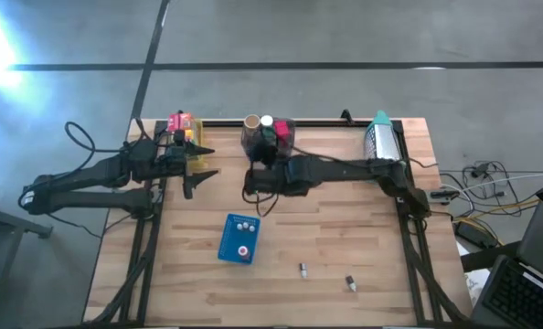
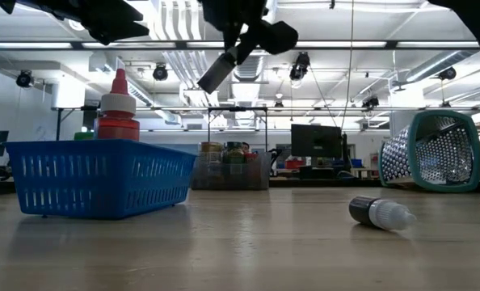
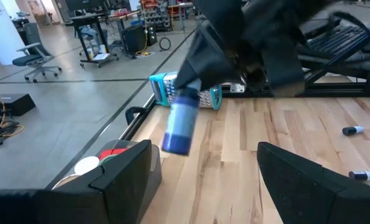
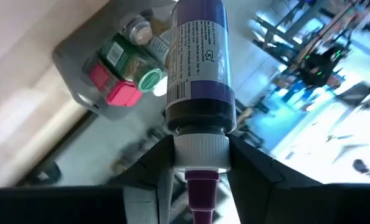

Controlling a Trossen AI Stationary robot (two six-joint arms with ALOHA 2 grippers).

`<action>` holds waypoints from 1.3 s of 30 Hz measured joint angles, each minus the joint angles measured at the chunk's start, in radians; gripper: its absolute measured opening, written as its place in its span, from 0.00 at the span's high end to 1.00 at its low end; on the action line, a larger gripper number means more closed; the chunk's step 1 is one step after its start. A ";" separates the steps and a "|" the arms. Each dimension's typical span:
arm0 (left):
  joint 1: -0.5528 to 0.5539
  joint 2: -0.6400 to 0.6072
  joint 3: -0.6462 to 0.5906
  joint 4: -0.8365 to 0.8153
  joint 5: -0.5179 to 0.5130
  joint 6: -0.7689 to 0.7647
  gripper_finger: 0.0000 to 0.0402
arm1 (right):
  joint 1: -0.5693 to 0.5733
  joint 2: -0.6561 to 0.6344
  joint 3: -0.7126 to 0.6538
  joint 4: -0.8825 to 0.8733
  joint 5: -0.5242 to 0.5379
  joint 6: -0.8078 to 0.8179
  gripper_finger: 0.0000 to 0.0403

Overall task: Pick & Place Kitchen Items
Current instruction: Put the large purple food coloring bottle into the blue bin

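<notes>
While above grey bin (image 1: 270,137):
Right tool (image 4: 200,163): clamped on purple bottle (image 4: 199,62) by its cap, on the move.
Left tool (image 3: 203,180): wide, empty, beside bin.

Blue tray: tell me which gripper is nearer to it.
Right. The right gripper, holding a purple-labelled bottle, hangs just beyond the blue tray. The left gripper, fingers open, sits farther off toward the table's left side.

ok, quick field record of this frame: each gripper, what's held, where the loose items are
right gripper: shut on purple bottle, gripped at its white cap, above grey bin
left gripper: open, empty, beside yellow bin
grey bin: holds small jars
blue tray: front centre of table, holds small bottles
loose: two tiny bottles, front right
metal grater: on its side, back right
</notes>
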 joint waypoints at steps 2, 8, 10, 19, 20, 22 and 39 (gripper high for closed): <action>0.000 0.000 0.000 0.000 0.000 0.000 0.26 | 0.012 0.024 0.000 0.001 0.018 -0.033 0.71; 0.000 0.000 0.000 -0.001 0.000 0.000 0.26 | 0.024 0.082 -0.002 0.005 0.016 -0.048 0.68; 0.000 0.000 0.000 -0.001 0.000 0.000 0.26 | 0.027 0.098 -0.002 -0.003 0.020 -0.067 0.69; 0.000 0.000 0.000 -0.001 0.000 0.000 0.26 | 0.027 0.148 -0.003 -0.016 0.122 -0.070 0.66; 0.000 0.000 0.000 -0.001 0.000 0.000 0.26 | 0.028 0.148 -0.004 -0.016 0.122 -0.076 0.65; 0.000 0.000 0.000 -0.001 0.000 0.000 0.26 | 0.031 0.148 -0.005 -0.016 0.102 -0.080 0.65; 0.000 0.000 0.000 -0.001 0.000 0.000 0.26 | 0.040 0.146 -0.201 0.107 0.034 -0.134 0.67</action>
